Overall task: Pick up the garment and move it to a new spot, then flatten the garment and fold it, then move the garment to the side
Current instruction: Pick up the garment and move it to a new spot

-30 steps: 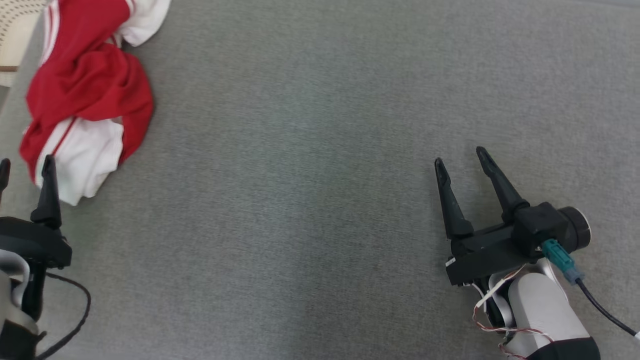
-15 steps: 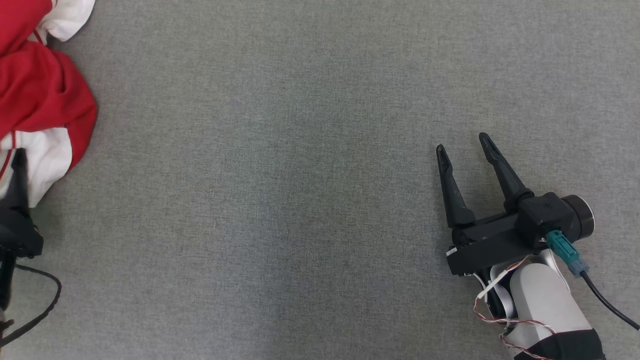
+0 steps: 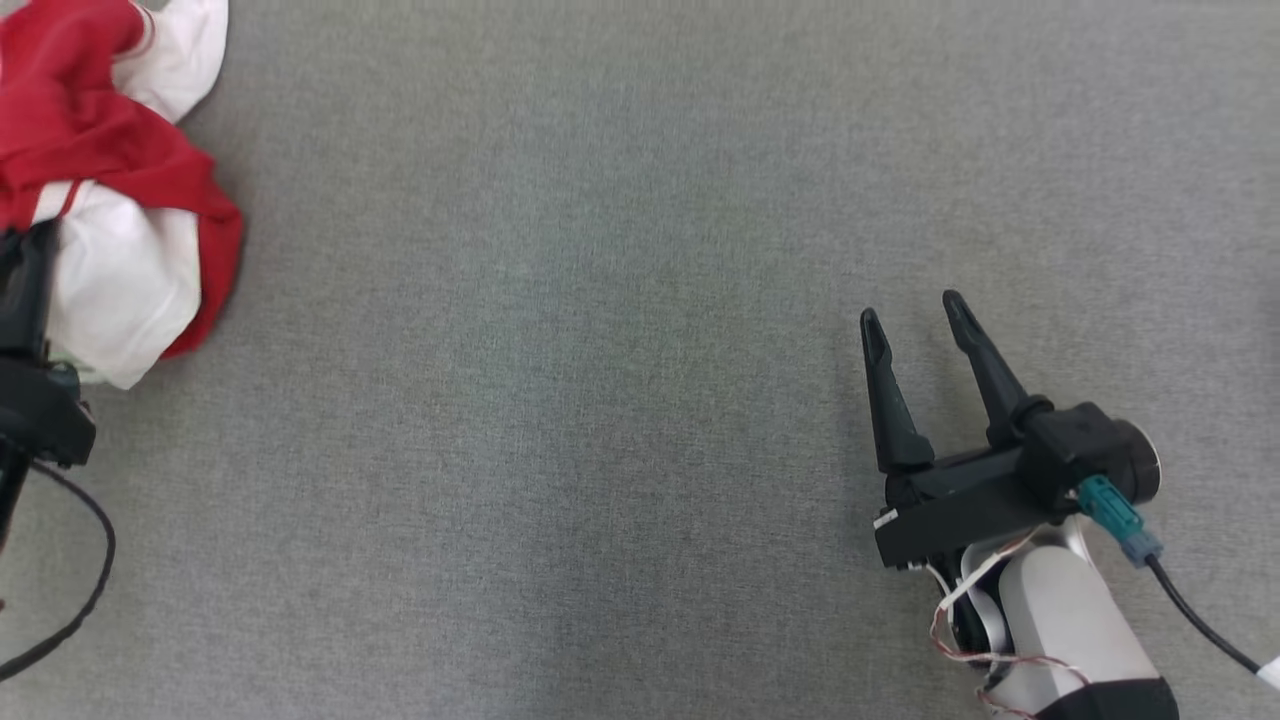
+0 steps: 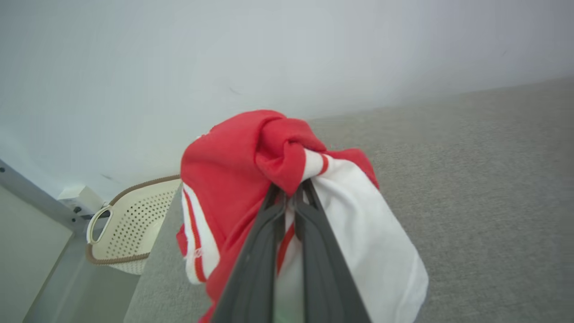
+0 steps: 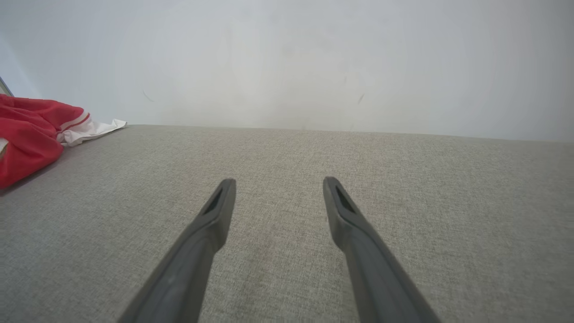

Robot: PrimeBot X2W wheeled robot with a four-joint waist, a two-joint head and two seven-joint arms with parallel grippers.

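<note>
The garment [image 3: 110, 200] is a crumpled red and white piece at the far left of the grey surface. My left gripper [image 4: 289, 193] is shut on the garment [image 4: 287, 166], its two fingers pressed together on a bunched red and white fold that hangs over them. In the head view the left gripper [image 3: 30, 250] sits at the left edge, against the cloth. My right gripper [image 3: 912, 315] is open at the lower right, nothing between its fingers, hovering over bare surface; the right wrist view shows the right gripper [image 5: 276, 184] spread wide, with the garment [image 5: 31, 134] far to its left.
A grey fabric-covered table [image 3: 600, 350] spreads across the head view. A cream perforated basket [image 4: 130, 229] stands beyond the table's edge in the left wrist view. A pale wall [image 5: 287, 58] rises behind the table.
My left gripper has closed on the garment and the cloth has bunched up around its fingers. The head camera has shifted sideways. The right gripper stays open in the same place.
</note>
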